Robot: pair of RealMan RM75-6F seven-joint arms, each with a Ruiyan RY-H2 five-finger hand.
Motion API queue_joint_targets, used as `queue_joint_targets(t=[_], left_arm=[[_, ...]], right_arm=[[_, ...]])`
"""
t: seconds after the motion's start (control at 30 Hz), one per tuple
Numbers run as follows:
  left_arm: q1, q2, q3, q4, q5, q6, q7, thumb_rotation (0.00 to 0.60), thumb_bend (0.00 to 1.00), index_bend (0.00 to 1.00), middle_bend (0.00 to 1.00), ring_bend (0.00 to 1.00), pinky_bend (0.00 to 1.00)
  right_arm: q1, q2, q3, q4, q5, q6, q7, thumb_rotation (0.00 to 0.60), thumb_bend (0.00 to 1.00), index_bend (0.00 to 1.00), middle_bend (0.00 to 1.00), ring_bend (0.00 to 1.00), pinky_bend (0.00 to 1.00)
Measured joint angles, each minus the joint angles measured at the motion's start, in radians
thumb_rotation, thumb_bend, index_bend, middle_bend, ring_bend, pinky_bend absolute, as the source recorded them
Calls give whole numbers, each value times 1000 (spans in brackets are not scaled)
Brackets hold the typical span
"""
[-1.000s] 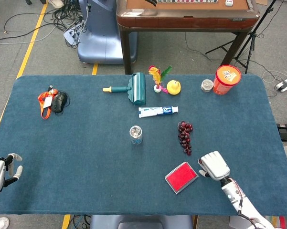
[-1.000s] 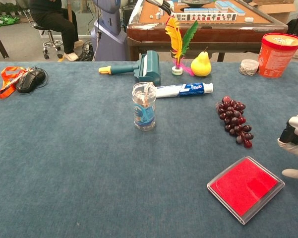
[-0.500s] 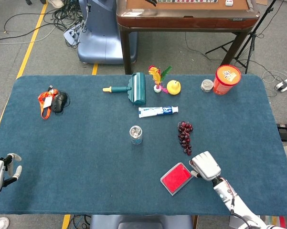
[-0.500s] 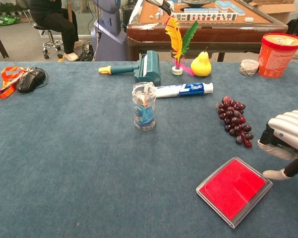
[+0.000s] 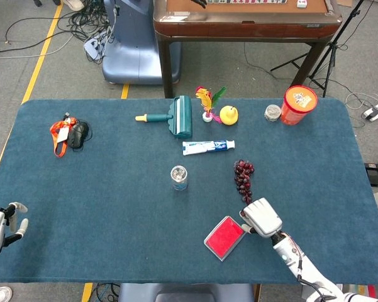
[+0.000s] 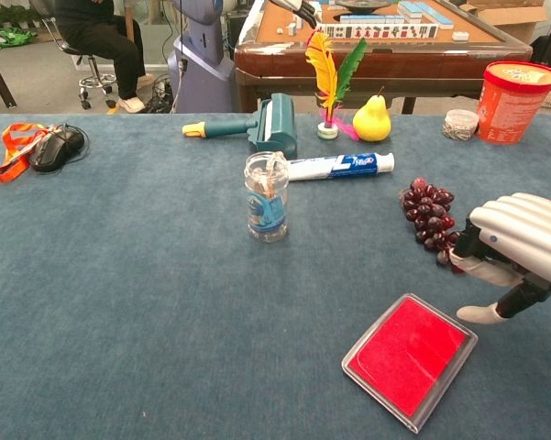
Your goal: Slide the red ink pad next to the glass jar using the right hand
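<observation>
The left hand [image 5: 1,225] shows only in the head view, cut off at the picture's left edge beyond the table's front-left corner; its fingers look half curled with nothing in them. The right hand [image 5: 261,217] is seen from its back in both views, so how its fingertips sit is hard to tell: the fingers lie together, curled downward, with the thumb low against the right edge of the red ink pad [image 5: 224,237]. It presses at the pad's side and does not grip it. Part of the grapes [image 6: 429,220] is hidden behind the right hand's fingers in the chest view.

The toothpaste tube [image 6: 340,166] carries print too small to read, and so does the blue label on the glass jar [image 6: 267,197]. The orange tub [image 6: 509,101] has a patterned lid with no legible writing.

The ink pad lies flat and turned at an angle near the front edge of the blue table [image 5: 113,214], right of centre, well apart from the jar, which stands upright near the table's middle.
</observation>
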Motion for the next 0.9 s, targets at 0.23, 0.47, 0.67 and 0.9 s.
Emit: queue_joint_targets(t=[0.23, 0.47, 0.67, 0.9], left_arm=[[0, -2, 1, -1, 0, -1, 8, 600, 396, 474, 740, 599, 791], [0, 0, -1, -1, -5, -2, 4, 600, 396, 473, 740, 599, 791], [1, 3, -4, 1, -9, -2, -1, 600, 397, 474, 740, 599, 791], [3, 6, -6, -1, -12, 0, -5, 600, 397, 474, 740, 599, 791]], right_arm=[[-8, 38, -31, -71, -28, 11, -19, 600, 0, 1000, 1000, 1000, 1000], [-5, 38, -64, -106, -62, -2, -47, 600, 0, 1000, 1000, 1000, 1000], [0, 26, -83, -122, -81, -21, -64, 600, 0, 1000, 1000, 1000, 1000], [5, 20, -109, -148, -109, -34, -71, 600, 0, 1000, 1000, 1000, 1000]])
